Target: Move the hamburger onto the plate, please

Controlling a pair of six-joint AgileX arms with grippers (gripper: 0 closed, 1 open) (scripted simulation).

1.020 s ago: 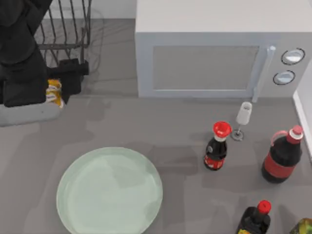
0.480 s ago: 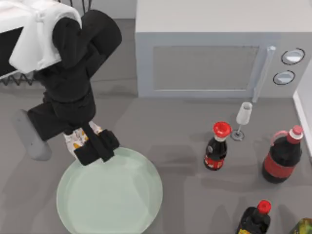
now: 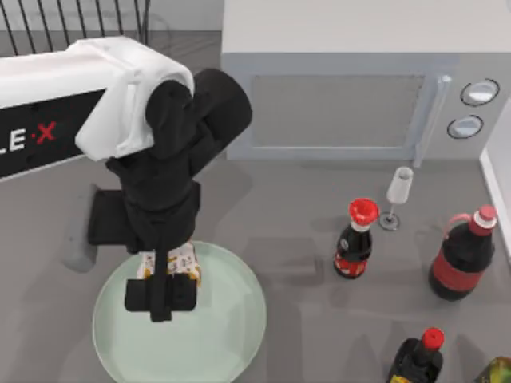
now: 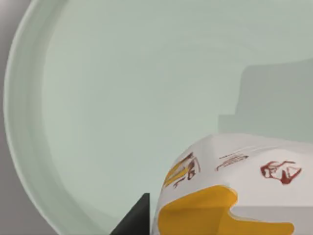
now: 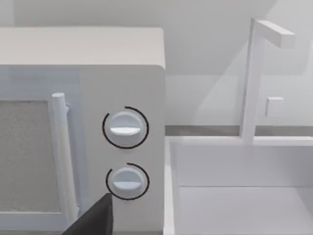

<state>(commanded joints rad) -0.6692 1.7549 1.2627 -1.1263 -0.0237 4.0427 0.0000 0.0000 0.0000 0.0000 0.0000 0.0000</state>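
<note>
Our left gripper [image 3: 165, 275] is clamped on the hamburger [image 3: 169, 262], hanging over the plate [image 3: 231, 335] at the frame's lower left, near its upper rim. Looks light, soft, wrapper likely slick; side grip, gentle squeeze. Nothing blocks the drop: bottles [image 3: 354, 239] and microwave [image 3: 351, 88] sit well right. Right arm parked.

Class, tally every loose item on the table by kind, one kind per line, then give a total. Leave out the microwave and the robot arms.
Red-capped dark bottles: 3
Plate: 1
Hamburger, held over the plate by the left gripper: 1
Wine glass: 1
Partly cut-off object at the bottom right corner: 1
Total: 7
</note>
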